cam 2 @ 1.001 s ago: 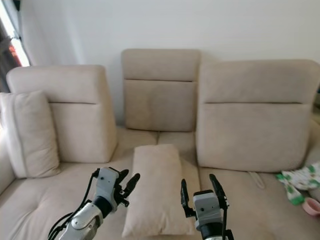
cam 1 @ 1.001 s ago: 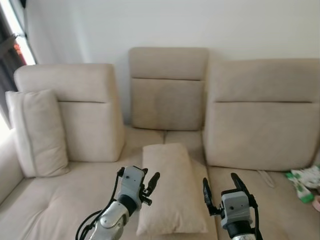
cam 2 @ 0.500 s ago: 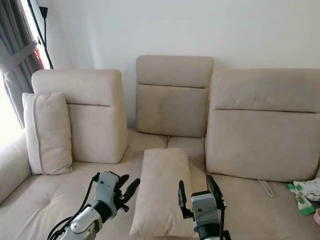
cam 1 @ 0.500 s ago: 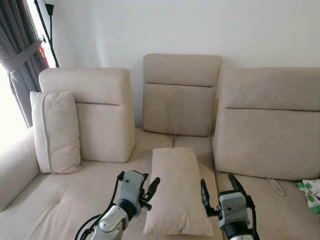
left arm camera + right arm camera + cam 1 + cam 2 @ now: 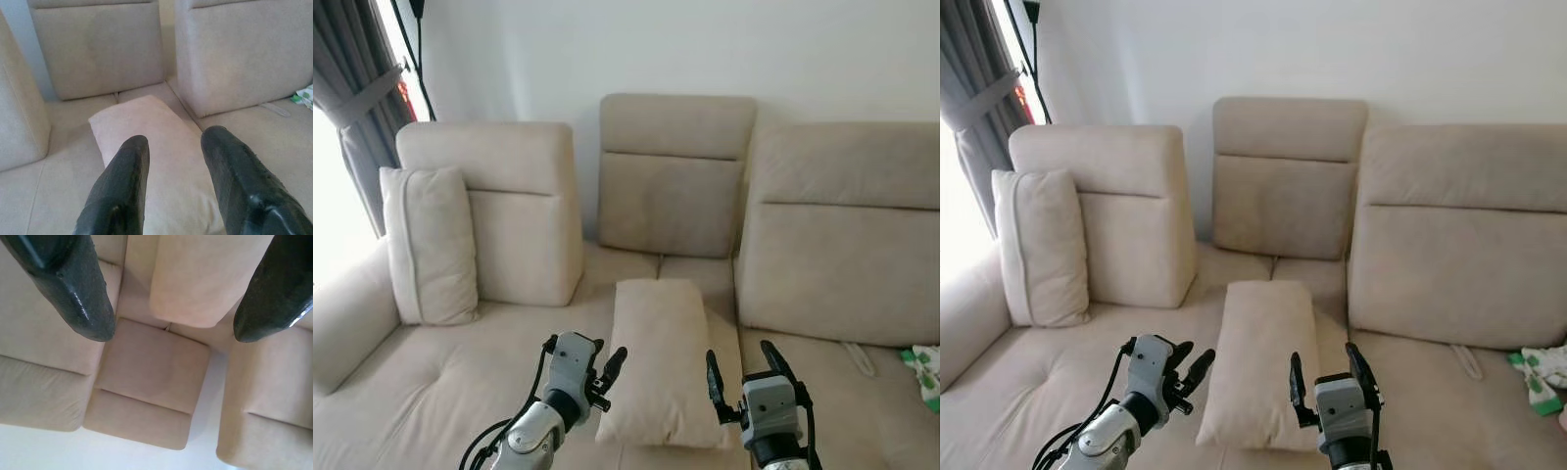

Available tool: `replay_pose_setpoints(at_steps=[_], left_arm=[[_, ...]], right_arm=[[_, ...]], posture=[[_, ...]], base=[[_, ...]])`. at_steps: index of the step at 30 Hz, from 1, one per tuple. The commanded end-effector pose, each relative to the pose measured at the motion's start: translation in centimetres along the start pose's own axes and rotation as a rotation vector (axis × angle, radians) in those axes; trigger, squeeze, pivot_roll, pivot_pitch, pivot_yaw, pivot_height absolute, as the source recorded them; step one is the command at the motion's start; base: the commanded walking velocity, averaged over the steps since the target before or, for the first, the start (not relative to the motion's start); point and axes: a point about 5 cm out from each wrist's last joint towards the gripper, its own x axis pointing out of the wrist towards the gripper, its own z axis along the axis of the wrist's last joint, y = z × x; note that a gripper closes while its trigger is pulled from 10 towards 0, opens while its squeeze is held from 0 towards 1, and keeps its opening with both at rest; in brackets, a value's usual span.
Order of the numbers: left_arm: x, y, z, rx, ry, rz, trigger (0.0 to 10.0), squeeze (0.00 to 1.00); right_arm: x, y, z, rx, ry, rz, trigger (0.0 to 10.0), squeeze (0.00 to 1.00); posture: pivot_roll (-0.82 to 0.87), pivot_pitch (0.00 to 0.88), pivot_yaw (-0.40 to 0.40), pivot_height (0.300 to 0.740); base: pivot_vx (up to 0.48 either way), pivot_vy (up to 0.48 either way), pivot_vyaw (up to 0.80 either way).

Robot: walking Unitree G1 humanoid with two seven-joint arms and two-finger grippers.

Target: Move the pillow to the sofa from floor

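The pillow (image 5: 663, 357) lies flat on the seat of the sofa (image 5: 431, 392), in the middle part, with its long side running from the back cushions toward the robot. It is a soft rectangle with rounded corners, covered in a beige, matte fabric like suede, the same colour as the sofa. Its surface is smooth, with only slight folds near the edges.

The left gripper (image 5: 604, 375) is in front of the sofa, just beside the near left corner of the pillow and not touching it. Its two black fingers (image 5: 124, 191) are thick, rounded at the tips and a little shiny; they are apart, with a moderate gap, and hold nothing. The right gripper (image 5: 741, 372) is near the right near corner of the pillow, also free. Its fingers (image 5: 73, 289) are spread wide and are empty.

The sofa has three separate back cushions (image 5: 671, 176), blocky, each with one horizontal seam. The seat is padded and has soft dimples. A second pillow (image 5: 429, 245) stands upright against the left back cushion, next to the rounded armrest. A white cloth with green pattern (image 5: 927, 367) lies at the right end of the seat. A grey curtain (image 5: 357, 108) hangs at the left by a bright window
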Motion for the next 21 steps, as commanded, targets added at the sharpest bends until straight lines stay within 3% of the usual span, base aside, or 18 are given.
replay_pose_setpoints(at_steps=[1, 21], left_arm=[[-0.24, 0.14, -0.31, -0.018, 0.015, 0.003, 10.0, 0.0], [-0.2, 0.01, -0.27, -0.016, 0.016, -0.002, 10.0, 0.0]], right_arm=[[-0.11, 0.2, -0.4, 0.007, 0.023, 0.0, 10.0, 0.0], [-0.01, 0.25, -0.47, -0.002, 0.026, -0.004, 10.0, 0.0]], posture=[[-0.07, 0.0, 0.072, 0.74], [-0.07, 0.0, 0.072, 0.74]], base=[[-0.296, 0.0, 0.0], [-0.299, 0.0, 0.0]])
